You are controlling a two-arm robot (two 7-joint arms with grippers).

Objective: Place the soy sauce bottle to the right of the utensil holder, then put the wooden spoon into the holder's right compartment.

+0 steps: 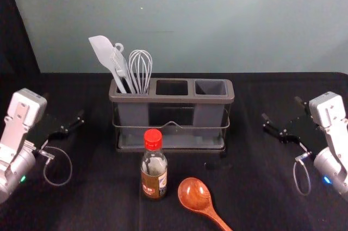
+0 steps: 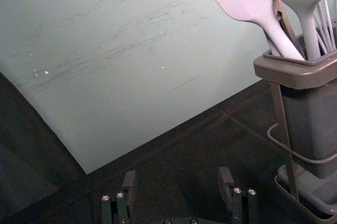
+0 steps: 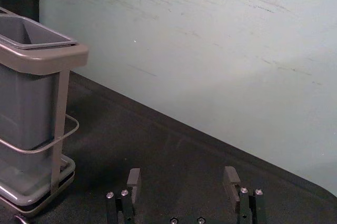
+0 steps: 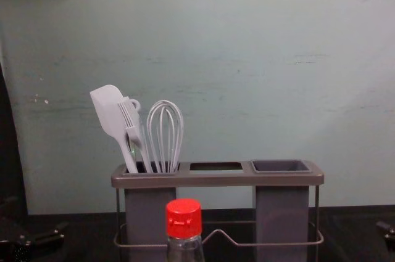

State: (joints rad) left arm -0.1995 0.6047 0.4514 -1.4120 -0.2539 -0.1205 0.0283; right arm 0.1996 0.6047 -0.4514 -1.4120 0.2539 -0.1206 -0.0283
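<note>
Head view: the soy sauce bottle (image 1: 154, 168) stands upright, nearer the left gripper (image 2: 177, 174) than the right gripper (image 3: 182, 173). Both are spread wide, flanking the utensil holder (image 1: 179, 99).

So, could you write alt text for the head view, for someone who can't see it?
A red-capped bottle stands in front of a utensil holder, with a wooden spoon lying beside it. The holder's left compartment has a spatula, brush and whisk; its right is empty. The left gripper and right gripper flank the scene, open.
</note>
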